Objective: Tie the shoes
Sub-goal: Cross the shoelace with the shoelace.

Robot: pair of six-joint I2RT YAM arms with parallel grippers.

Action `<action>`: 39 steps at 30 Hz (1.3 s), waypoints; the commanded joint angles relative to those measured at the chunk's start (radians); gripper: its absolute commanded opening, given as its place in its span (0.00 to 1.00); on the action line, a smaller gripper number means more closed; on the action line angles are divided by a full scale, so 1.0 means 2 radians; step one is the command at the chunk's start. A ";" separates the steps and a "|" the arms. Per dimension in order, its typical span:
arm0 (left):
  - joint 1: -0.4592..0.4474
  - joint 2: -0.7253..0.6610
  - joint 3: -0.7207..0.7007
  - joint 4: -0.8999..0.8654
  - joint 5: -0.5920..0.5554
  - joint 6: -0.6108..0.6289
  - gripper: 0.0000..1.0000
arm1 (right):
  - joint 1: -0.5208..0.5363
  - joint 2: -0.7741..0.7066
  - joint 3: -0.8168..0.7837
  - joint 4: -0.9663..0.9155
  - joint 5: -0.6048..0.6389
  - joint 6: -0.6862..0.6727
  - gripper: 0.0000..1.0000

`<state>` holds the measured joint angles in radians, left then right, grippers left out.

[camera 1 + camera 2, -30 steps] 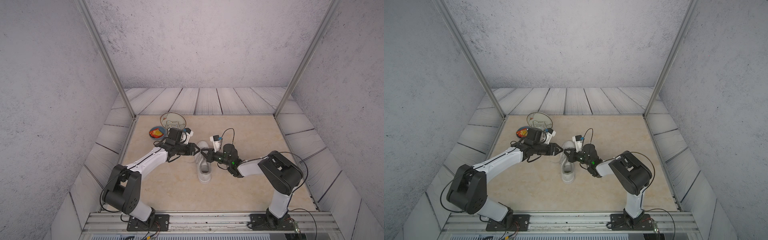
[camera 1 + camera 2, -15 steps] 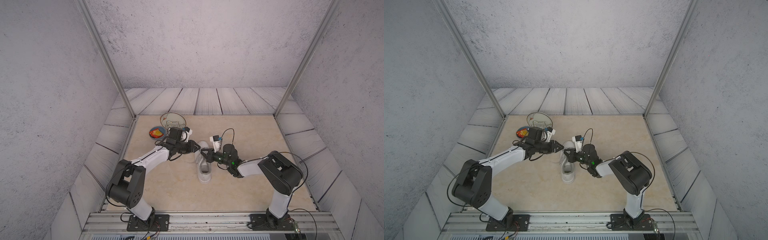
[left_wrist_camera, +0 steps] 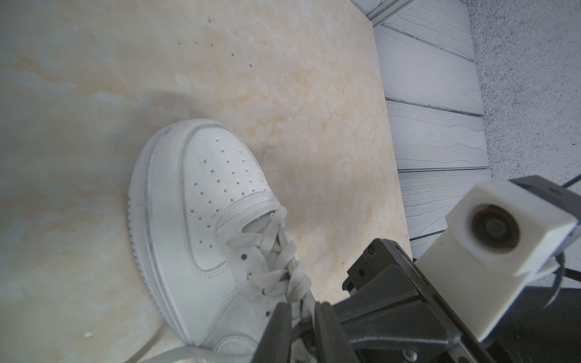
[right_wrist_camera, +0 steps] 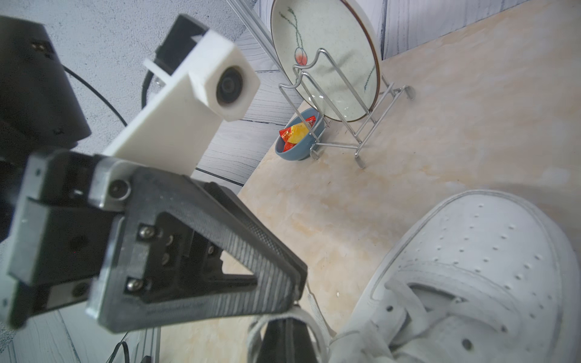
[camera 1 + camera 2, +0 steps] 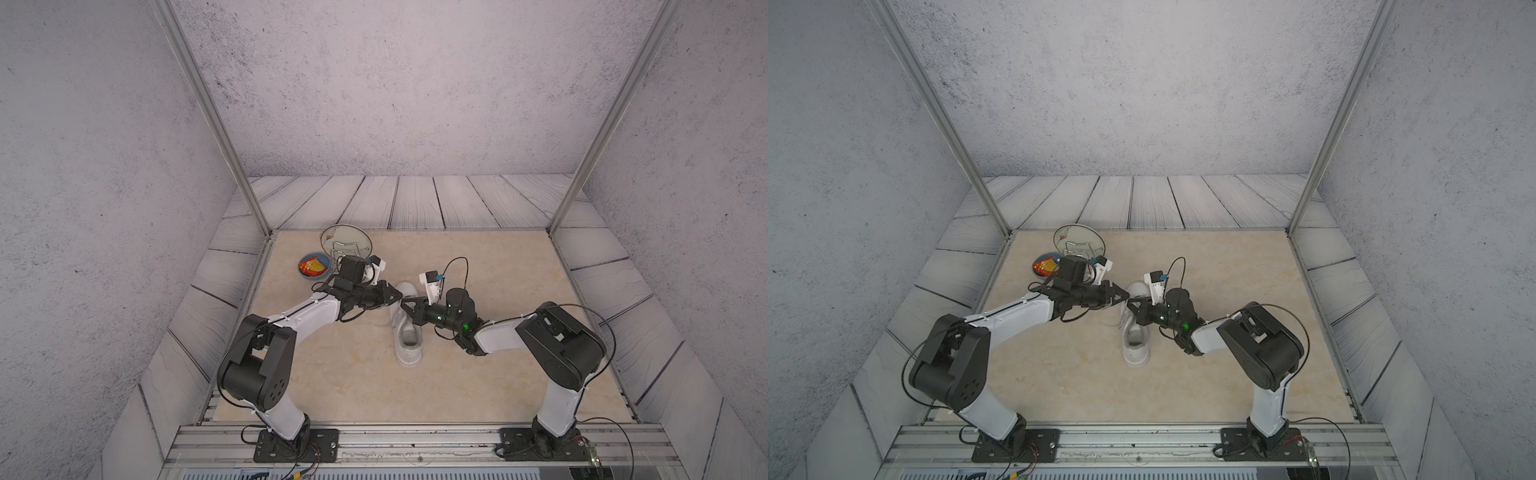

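Beige, marble-patterned desk [image 5: 498, 374], seen whole in both top views. Left arm [image 5: 307, 311] and right arm [image 5: 498, 336] stretched inward from bases at the near edge, meeting over the laced part of the shoe.

White shoe [image 5: 408, 351] near the desk's middle, between the two arms, upright on its sole, toe toward the far side, heel toward the bases.

Plate [image 5: 345, 241] upright in a wire rack [image 4: 361, 138] at the far left corner of the desk, well apart from the shoe. Blue bowl [image 5: 314, 267] just beside the rack, at the left edge, holding a red and yellow packet [image 4: 297, 132].

Left pincer [image 3: 301, 309] low over the upper eyelets, nearly pressed together, with a lace strand running through the narrow gap. Firm pinch or not: cannot tell. Right pincer [image 4: 284, 327] tip to tip with the left one, pressed together, with a lace loop lying around its tip. Lace actually pinched there or not: cannot tell.

Flat white laces [image 3: 283, 273] criss-crossed up the tongue, with one loose end trailing on the desk on the shoe's left side.
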<state>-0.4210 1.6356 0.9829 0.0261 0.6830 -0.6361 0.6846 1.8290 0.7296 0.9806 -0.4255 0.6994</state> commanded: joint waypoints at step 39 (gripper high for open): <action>0.002 -0.032 -0.026 0.004 0.029 -0.013 0.00 | 0.005 0.001 -0.010 0.009 0.024 -0.012 0.00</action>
<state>-0.4129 1.5993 0.9283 0.0563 0.7074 -0.6785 0.6888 1.8290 0.7254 0.9653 -0.4072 0.6952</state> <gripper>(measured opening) 0.059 0.042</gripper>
